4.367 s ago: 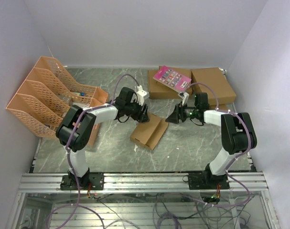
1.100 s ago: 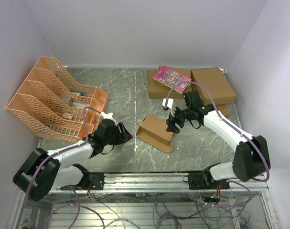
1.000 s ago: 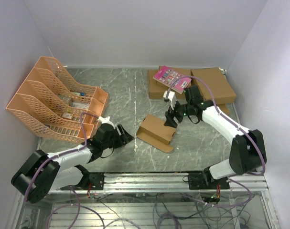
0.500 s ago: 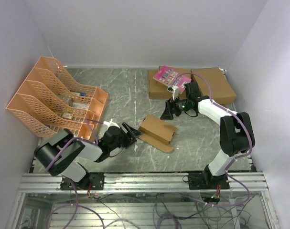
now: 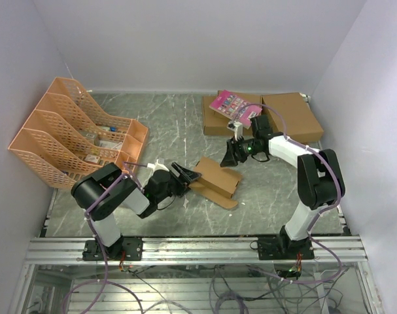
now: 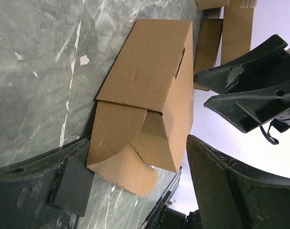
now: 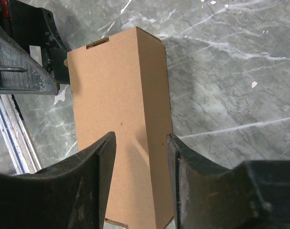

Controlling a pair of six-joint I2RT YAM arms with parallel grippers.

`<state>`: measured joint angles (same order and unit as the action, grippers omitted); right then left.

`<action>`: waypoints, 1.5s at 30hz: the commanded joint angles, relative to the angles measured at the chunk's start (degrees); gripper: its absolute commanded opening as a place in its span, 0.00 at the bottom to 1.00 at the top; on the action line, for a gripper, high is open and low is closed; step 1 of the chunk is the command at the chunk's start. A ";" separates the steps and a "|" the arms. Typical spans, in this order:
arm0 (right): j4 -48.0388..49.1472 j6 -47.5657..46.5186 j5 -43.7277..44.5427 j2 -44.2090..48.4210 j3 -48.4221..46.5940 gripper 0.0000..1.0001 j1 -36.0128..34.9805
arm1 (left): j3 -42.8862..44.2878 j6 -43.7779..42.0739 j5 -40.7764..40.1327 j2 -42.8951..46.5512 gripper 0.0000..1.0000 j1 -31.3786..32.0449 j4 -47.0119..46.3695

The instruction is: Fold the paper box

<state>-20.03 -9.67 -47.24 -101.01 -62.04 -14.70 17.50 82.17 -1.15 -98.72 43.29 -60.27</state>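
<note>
The paper box (image 5: 216, 175) lies on the table as a brown oblong, with a rounded flap (image 5: 222, 197) loose at its near end. My left gripper (image 5: 186, 173) is open at the box's left end. In the left wrist view the box (image 6: 149, 76) and its rounded flaps (image 6: 117, 136) sit between the spread fingers of the gripper (image 6: 135, 143). My right gripper (image 5: 229, 154) is open just above the box's far right end. In the right wrist view the gripper (image 7: 141, 138) hangs over the box (image 7: 113, 90), holding nothing.
Orange file racks (image 5: 74, 134) stand at the left. Two larger brown boxes (image 5: 291, 115) lie at the back right, one bearing a pink booklet (image 5: 235, 108). The aluminium rail (image 5: 198, 248) runs along the front edge. Walls close in at the left, back and right.
My left gripper has moved right along the table to the box's left end. My right gripper has drawn back and up from the box's right side. The box has barely moved.
</note>
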 commanded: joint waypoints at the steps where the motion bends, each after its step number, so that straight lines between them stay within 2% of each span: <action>1: -1.81 -1.58 -0.64 -1.37 -0.17 0.44 -0.48 | 1.15 -0.55 -2.09 -2.36 0.83 0.22 0.08; 12: -2.41 -2.87 0.17 -1.22 -0.29 0.41 -1.37 | 2.85 -0.74 -2.61 -2.71 0.65 0.26 6.65; 15: -2.54 -3.20 0.30 -1.31 -0.47 0.40 -1.60 | 3.15 -0.66 -2.84 -2.62 0.63 0.28 8.33; 18: -2.83 -3.63 0.40 -1.37 -0.70 0.40 -1.82 | 3.03 -0.41 -2.98 -2.47 0.56 0.25 8.78; 21: -3.19 -4.35 0.48 -0.95 -1.11 0.41 -2.00 | 2.81 0.12 -3.15 -2.44 0.55 0.26 8.95; 23: -3.76 -5.32 0.60 -0.18 -1.63 0.44 -2.00 | 2.86 0.26 -3.31 -2.36 0.56 0.29 9.59; 27: -3.47 -7.85 3.77 4.69 -2.14 0.60 -1.91 | 2.89 0.15 -3.02 -2.78 0.56 0.29 9.96; 31: -4.85 -13.85 4.10 11.24 -1.95 0.67 -1.07 | 2.72 0.09 -2.19 -4.12 0.57 0.30 8.87; 33: -9.41 -22.88 1.10 14.51 -2.43 0.68 -0.42 | 2.67 -0.02 -1.88 -4.78 0.57 0.27 8.13; 35: -20.57 -38.35 -4.05 17.54 -3.51 0.68 -0.42 | 2.78 0.01 -1.55 -5.20 0.58 0.23 7.90; 38: -41.02 -71.57 -8.04 21.80 -2.22 0.67 -0.35 | 3.09 -0.31 -1.15 -5.45 0.58 0.23 8.27; 40: -52.54 -95.72 -5.15 25.08 1.63 0.67 -0.40 | 3.26 -0.56 -0.96 -5.43 0.58 0.29 8.79; 42: -56.19 -106.74 -1.07 28.42 6.86 0.70 -0.51 | 3.32 -0.59 -0.89 -5.43 0.58 0.26 8.79; 45: -55.46 -114.54 2.50 32.27 13.44 0.67 -1.46 | 3.15 -0.69 -1.17 -5.56 0.58 0.29 8.71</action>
<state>-63.75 -95.48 -49.12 -71.90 -55.44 -15.25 21.06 83.61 -1.26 -102.06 43.33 -58.41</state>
